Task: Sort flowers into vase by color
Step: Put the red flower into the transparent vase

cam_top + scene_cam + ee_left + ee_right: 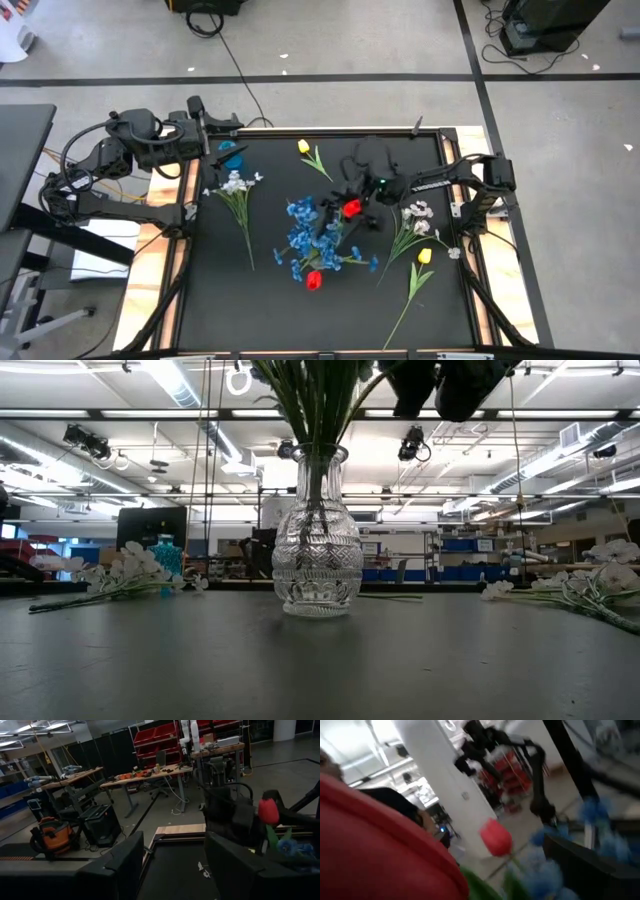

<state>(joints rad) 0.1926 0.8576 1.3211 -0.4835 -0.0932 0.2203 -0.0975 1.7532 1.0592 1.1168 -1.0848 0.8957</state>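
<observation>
A cut-glass vase point(318, 560) stands mid-table holding blue bunches point(303, 235) and one red tulip point(313, 280). My right gripper point(348, 200) hovers over the vase's far side, open beside another red tulip point(352, 208), which fills the near part of the right wrist view point(370, 840). Lying flat on the table are white sprigs point(235, 185) point(418, 215) and yellow tulips point(303, 147) point(424, 256). My left gripper point(228, 133) waits open at the far left corner, with a clear gap between its fingers point(175, 855). My right gripper is close to the red tulip's head point(268, 811), with the green stem point(271, 836) running down below the head. The fingers' exact place near the stem is hidden by the gripper body. The tulip stands clear of the table, upright beside the blue bunches.
A small blue object point(232, 155) stands near the far left corner, close to my left gripper. The black mat ends at wooden edges point(180, 250) on both sides. Bare mat lies along the near edge point(250, 320).
</observation>
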